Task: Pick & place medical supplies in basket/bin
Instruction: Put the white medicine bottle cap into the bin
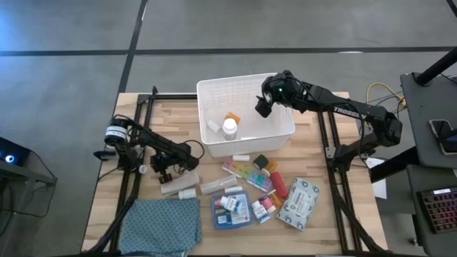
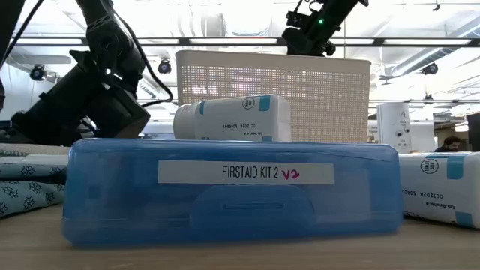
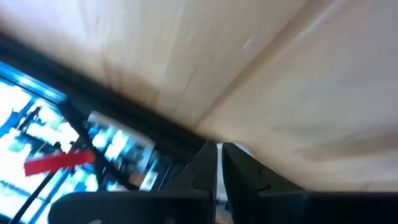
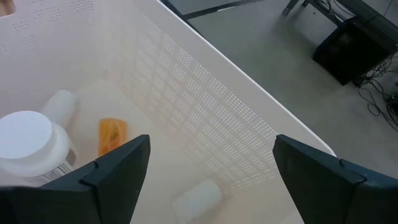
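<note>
The white slotted bin (image 1: 282, 130) stands at the table's far middle. It holds a white-capped bottle (image 4: 25, 146), an orange container (image 4: 112, 135), a small white bottle (image 4: 59, 106) and a white tube (image 4: 196, 198). My right gripper (image 4: 211, 149) hovers open above the bin's right half (image 1: 264, 106). The other supplies lie on the table in front of the bin: the pill organiser strip (image 1: 246, 173), the blue first-aid box (image 1: 231, 209), the wipes pack (image 1: 298, 203) and white tubes (image 1: 178, 184). My left gripper (image 1: 166, 168) is low over the table's left, just beyond those tubes, its fingers (image 3: 205, 165) together.
The teal patterned cloth (image 1: 161, 225) lies folded at the near left corner. Red and pink containers (image 1: 277, 185) sit between the organiser and the wipes pack. In the low view the first-aid box (image 2: 232, 191) carries a white bottle (image 2: 232, 118). Black frame rails run along both table sides.
</note>
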Robot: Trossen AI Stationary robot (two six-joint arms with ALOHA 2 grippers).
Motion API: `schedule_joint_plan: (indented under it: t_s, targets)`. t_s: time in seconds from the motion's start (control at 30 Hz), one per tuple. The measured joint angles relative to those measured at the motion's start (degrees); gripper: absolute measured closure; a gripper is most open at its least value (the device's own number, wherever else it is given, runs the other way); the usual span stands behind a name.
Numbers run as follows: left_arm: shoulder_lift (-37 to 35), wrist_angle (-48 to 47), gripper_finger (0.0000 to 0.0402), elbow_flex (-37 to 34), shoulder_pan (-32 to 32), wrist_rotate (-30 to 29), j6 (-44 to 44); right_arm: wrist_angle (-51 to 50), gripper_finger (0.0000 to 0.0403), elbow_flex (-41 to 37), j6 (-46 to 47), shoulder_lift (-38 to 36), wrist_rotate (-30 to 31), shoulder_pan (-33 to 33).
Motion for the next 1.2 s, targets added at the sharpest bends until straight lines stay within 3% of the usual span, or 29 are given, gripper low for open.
schedule_joint_plan:
  t_s: [0.1, 0.33, 0.83, 1.07, 1.2]
  targets:
    - [0.0, -2.7, 0.0396, -0.2, 0.0, 1.1, -0.5, 0.1, 0.0074, -0.1, 0.2, 0.0, 0.0, -0.2]
    - [-0.7, -2.8, 0.0396, -0.6, -0.3, 10.5, -0.7, 0.5, 0.0074, -0.5, 0.2, 0.0, 0.0, -0.4]
    - [-0.9, -4.7, 0.0396, -1.7, -2.0, 10.7, -4.1, 0.9, 0.0074, -0.7, 0.0, 0.0, 0.0, -0.9]
    - [-1.2, -4.1, 0.0393, -2.1, -2.0, 8.8, 2.3, 1.1, 0.0074, -0.7, 0.0, 0.0, 0.0, -1.7]
    - [-1.2, -3.4, 0.0369, -2.1, -2.0, 8.8, 2.5, 1.1, 0.0074, -0.7, 0.2, 0.0, 0.0, -1.8]
